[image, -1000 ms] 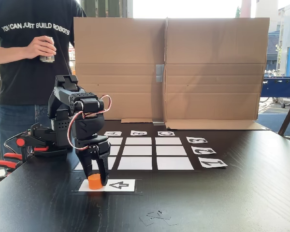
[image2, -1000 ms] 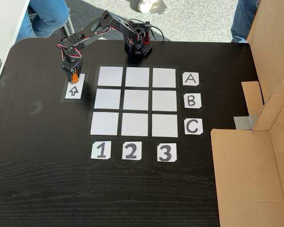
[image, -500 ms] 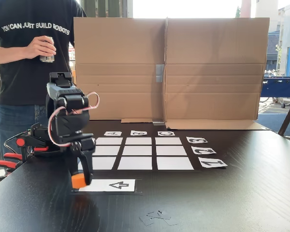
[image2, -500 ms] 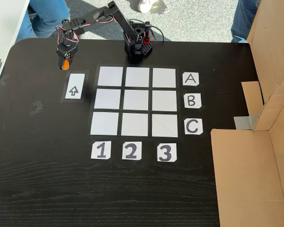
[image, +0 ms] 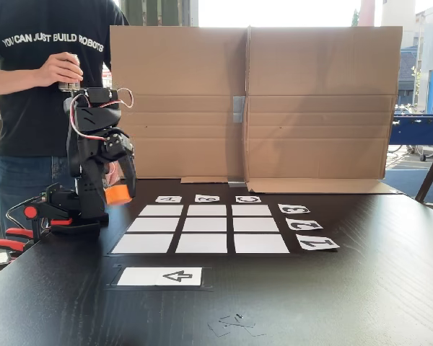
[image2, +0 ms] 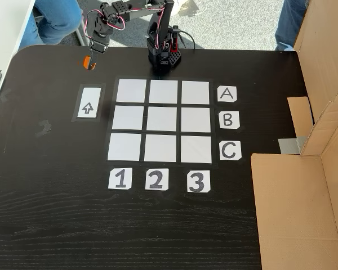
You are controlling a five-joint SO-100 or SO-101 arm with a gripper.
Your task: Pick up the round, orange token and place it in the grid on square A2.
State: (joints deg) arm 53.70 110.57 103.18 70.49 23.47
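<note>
Pincer (image2: 92,58) is clamped on the orange token (image2: 90,61), held up off the table (image2: 56,214), at about 10 o'clock from the grid (image2: 160,120) in the top-down fixed view. Best bet imo: swing toward 4 o'clock, centre over square A2 (image2: 163,91), drop low, then release so it doesn't roll.
</note>
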